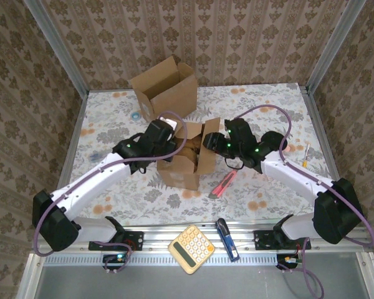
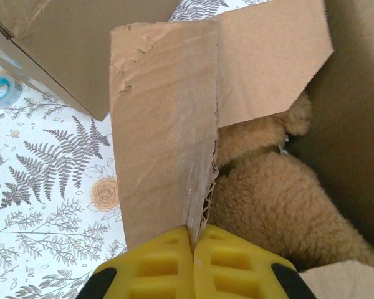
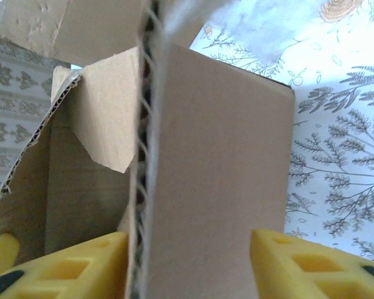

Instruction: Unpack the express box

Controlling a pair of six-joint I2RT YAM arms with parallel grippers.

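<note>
Gripping box flap (image 2: 162,124): left end effector (image 2: 192,249) closed, right end effector (image 3: 188,249) parted.

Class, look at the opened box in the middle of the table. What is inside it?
A tan, fluffy soft toy lies in the box. A cardboard flap, pinched by the left gripper, covers part of it; its face and anything beneath it cannot be seen.
</note>
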